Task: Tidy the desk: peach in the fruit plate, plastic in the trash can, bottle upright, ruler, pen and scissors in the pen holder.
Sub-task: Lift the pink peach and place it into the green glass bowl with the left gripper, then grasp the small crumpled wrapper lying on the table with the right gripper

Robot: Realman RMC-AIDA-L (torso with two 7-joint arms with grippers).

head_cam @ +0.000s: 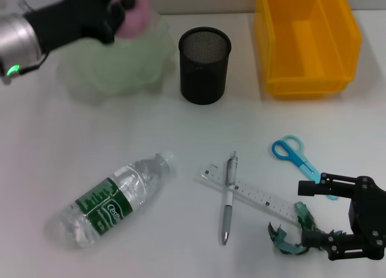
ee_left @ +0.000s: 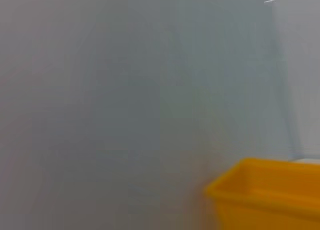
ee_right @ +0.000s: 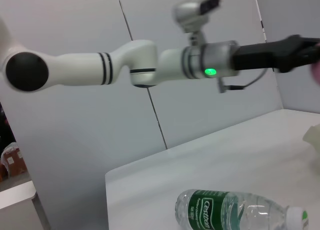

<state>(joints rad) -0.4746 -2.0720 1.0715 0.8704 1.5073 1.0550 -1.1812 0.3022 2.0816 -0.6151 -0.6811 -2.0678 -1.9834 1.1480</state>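
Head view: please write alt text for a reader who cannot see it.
The left gripper holds a pink peach above a pale green plate, while the right gripper is at the desk's near right, by crumpled green plastic. A bottle lies on its side; a pen crosses a ruler near blue scissors, a black mesh holder and a yellow bin.

Lab-like room: bare white table (head_cam: 181,127), grey partition panels (ee_right: 200,110).

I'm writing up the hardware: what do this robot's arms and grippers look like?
The left arm is glossy white tubing with black joint rings, a black cap at the shoulder joint, a silver wrist section with a green light, a thin cable and a grey camera on top. The left gripper and right gripper are matt black.
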